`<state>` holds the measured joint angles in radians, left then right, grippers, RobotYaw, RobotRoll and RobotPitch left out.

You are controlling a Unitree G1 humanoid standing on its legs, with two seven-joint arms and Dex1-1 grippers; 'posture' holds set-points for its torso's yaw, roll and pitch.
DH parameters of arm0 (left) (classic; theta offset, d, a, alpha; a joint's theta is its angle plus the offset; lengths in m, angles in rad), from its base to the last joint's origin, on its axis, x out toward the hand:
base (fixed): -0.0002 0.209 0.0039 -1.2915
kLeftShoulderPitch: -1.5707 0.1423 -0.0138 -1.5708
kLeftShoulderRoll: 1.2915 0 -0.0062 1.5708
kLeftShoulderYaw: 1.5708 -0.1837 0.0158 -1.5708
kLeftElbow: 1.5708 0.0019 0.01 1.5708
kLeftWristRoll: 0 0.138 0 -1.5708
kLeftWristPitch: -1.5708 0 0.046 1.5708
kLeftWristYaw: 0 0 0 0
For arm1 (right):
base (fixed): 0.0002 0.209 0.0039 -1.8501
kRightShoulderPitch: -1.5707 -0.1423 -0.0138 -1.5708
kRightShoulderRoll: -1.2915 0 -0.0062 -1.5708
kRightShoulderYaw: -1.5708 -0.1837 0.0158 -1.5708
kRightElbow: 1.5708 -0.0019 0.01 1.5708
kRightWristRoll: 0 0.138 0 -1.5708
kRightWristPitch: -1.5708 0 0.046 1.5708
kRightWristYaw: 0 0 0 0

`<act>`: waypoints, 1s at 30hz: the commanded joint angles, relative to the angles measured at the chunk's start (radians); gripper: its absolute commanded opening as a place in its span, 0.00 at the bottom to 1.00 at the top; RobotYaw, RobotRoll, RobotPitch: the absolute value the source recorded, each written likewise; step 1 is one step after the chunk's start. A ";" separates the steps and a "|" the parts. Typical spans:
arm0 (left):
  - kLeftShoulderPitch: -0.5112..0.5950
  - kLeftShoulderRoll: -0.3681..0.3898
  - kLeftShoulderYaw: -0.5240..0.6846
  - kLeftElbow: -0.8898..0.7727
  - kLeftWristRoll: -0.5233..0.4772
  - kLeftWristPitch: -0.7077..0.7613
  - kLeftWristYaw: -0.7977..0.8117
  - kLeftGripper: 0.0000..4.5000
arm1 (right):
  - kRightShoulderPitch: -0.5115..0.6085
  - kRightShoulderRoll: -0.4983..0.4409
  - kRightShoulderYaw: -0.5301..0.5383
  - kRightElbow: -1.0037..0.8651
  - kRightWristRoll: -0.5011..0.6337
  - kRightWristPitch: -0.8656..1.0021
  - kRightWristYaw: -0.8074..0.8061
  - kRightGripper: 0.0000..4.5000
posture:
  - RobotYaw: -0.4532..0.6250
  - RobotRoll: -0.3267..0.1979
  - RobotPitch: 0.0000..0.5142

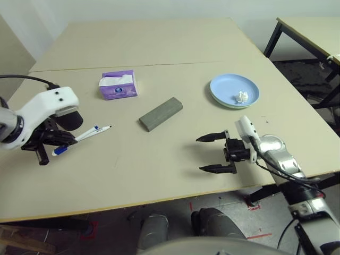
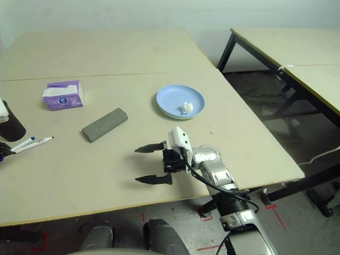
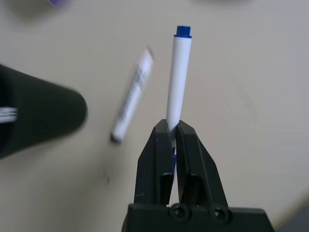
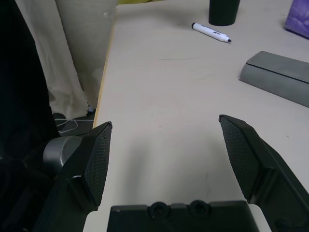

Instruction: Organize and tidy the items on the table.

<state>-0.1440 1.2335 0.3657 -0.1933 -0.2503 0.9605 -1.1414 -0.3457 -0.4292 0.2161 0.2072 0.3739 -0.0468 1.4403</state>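
My left gripper (image 3: 172, 126) is shut on a white marker (image 3: 176, 82) with a blue end, at the table's (image 1: 159, 175) left side. A second white marker (image 3: 131, 99) lies just beside it, toward the black cup (image 1: 70, 119). The purple tissue box (image 1: 118, 85) stands behind them and the grey glasses case (image 1: 160, 113) lies mid-table. A white paper ball (image 1: 243, 96) rests in the blue plate (image 1: 226, 87), which sits on a green one. My right gripper (image 1: 200, 154) hovers open near the front edge, empty, pointing left.
A seam (image 1: 175, 65) crosses the table behind the tissue box. A smaller black-legged table (image 1: 313, 32) stands at the far right. The front edge (image 1: 175, 197) runs just under my right gripper.
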 commanded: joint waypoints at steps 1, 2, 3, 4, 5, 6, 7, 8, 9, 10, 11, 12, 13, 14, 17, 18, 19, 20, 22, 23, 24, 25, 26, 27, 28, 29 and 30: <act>-0.046 -0.123 0.140 -0.031 -0.049 0.116 0.150 0.01 | -0.001 0.000 0.007 0.007 -0.007 -0.011 0.010 1.00 | 0.50 0.62 0.14; -0.052 -0.151 0.165 -0.040 -0.054 0.135 0.183 0.01 | -0.001 0.000 0.007 0.008 -0.007 -0.011 0.010 1.00 | 0.51 0.62 0.14; -0.065 -0.191 0.202 -0.054 -0.056 0.161 0.231 0.01 | -0.001 -0.001 0.007 0.008 -0.006 -0.012 0.012 1.00 | 0.51 0.62 0.13; -0.087 -0.239 0.248 -0.077 -0.069 0.193 0.277 0.01 | -0.001 -0.002 0.007 0.010 -0.007 -0.013 0.015 1.00 | 0.52 0.62 0.13; -0.113 -0.284 0.288 -0.102 -0.083 0.225 0.321 0.01 | 0.000 -0.003 0.007 0.013 -0.007 -0.015 0.018 1.00 | 0.53 0.62 0.13; -0.139 -0.325 0.323 -0.124 -0.099 0.254 0.358 0.01 | 0.000 -0.004 0.008 0.015 -0.009 -0.016 0.021 1.00 | 0.53 0.62 0.13; -0.177 -0.369 0.359 -0.152 -0.127 0.279 0.388 0.01 | -0.001 -0.005 0.009 0.019 -0.010 -0.018 0.025 1.00 | 0.53 0.62 0.13; -0.219 -0.411 0.392 -0.175 -0.154 0.304 0.417 0.01 | -0.001 -0.005 0.010 0.022 -0.011 -0.019 0.027 1.00 | 0.54 0.62 0.13; -0.282 -0.460 0.436 -0.194 -0.185 0.335 0.451 0.01 | -0.002 -0.006 0.010 0.024 -0.012 -0.020 0.029 1.00 | 0.54 0.62 0.13; -0.339 -0.498 0.474 -0.203 -0.208 0.354 0.485 0.01 | -0.003 -0.006 0.011 0.026 -0.012 -0.021 0.031 1.00 | 0.54 0.62 0.12; -0.384 -0.525 0.504 -0.207 -0.219 0.368 0.519 0.01 | -0.004 -0.006 0.011 0.029 -0.012 -0.024 0.033 1.00 | 0.54 0.62 0.12; -0.419 -0.539 0.529 -0.199 -0.220 0.367 0.554 0.01 | -0.006 -0.005 0.011 0.032 -0.012 -0.025 0.035 1.00 | 0.54 0.62 0.12; -0.438 -0.544 0.547 -0.185 -0.216 0.358 0.583 0.01 | -0.007 -0.005 0.012 0.035 -0.012 -0.026 0.036 1.00 | 0.54 0.62 0.12; -0.441 -0.540 0.556 -0.161 -0.205 0.333 0.611 0.01 | -0.008 -0.005 0.012 0.037 -0.013 -0.027 0.037 1.00 | 0.55 0.62 0.12; -0.365 -0.488 0.515 -0.081 -0.143 0.209 0.657 0.01 | -0.009 -0.004 0.013 0.037 -0.012 -0.027 0.039 1.00 | 0.54 0.62 0.12; -0.332 -0.471 0.490 -0.056 -0.123 0.163 0.664 0.01 | -0.008 -0.004 0.014 0.034 -0.012 -0.026 0.039 1.00 | 0.54 0.62 0.12; -0.297 -0.454 0.452 -0.024 -0.093 0.101 0.669 0.01 | -0.006 -0.003 0.015 0.031 -0.011 -0.025 0.039 1.00 | 0.54 0.62 0.12; -0.275 -0.443 0.427 -0.001 -0.078 0.056 0.674 0.01 | -0.005 -0.003 0.016 0.027 -0.011 -0.024 0.039 1.00 | 0.54 0.62 0.12; -0.250 -0.424 0.372 0.039 -0.053 -0.017 0.677 0.01 | -0.003 -0.003 0.016 0.025 -0.010 -0.023 0.040 1.00 | 0.54 0.62 0.12; -0.242 -0.416 0.339 0.063 -0.038 -0.053 0.679 0.01 | -0.002 -0.004 0.015 0.022 -0.009 -0.022 0.039 1.00 | 0.54 0.62 0.12; -0.240 -0.412 0.311 0.085 -0.029 -0.084 0.680 0.01 | -0.002 -0.004 0.015 0.020 -0.008 -0.022 0.039 1.00 | 0.54 0.62 0.12; -0.248 -0.409 0.282 0.116 -0.015 -0.124 0.687 0.01 | -0.002 -0.004 0.014 0.019 -0.008 -0.021 0.037 1.00 | 0.52 0.62 0.13; -0.255 -0.406 0.264 0.139 -0.010 -0.151 0.692 0.01 | -0.003 -0.005 0.013 0.018 -0.008 -0.021 0.037 1.00 | 0.52 0.62 0.13; -0.268 -0.406 0.246 0.163 -0.005 -0.178 0.697 0.01 | -0.002 -0.006 0.012 0.017 -0.009 -0.021 0.035 1.00 | 0.52 0.62 0.13; -0.280 -0.406 0.231 0.185 -0.001 -0.204 0.702 0.01 | -0.002 -0.007 0.011 0.015 -0.009 -0.021 0.033 1.00 | 0.51 0.62 0.13; -0.296 -0.406 0.215 0.210 0.003 -0.231 0.705 0.01 | -0.001 -0.008 0.009 0.012 -0.009 -0.020 0.030 1.00 | 0.51 0.62 0.13; -0.316 -0.406 0.195 0.243 0.011 -0.267 0.711 0.01 | 0.004 -0.010 0.007 0.007 -0.009 -0.020 0.027 1.00 | 0.50 0.62 0.13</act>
<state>-0.4394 0.8224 0.5923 0.0092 -0.2590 0.7445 -0.4394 -0.3476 -0.4331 0.2218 0.2325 0.3736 -0.0653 1.4706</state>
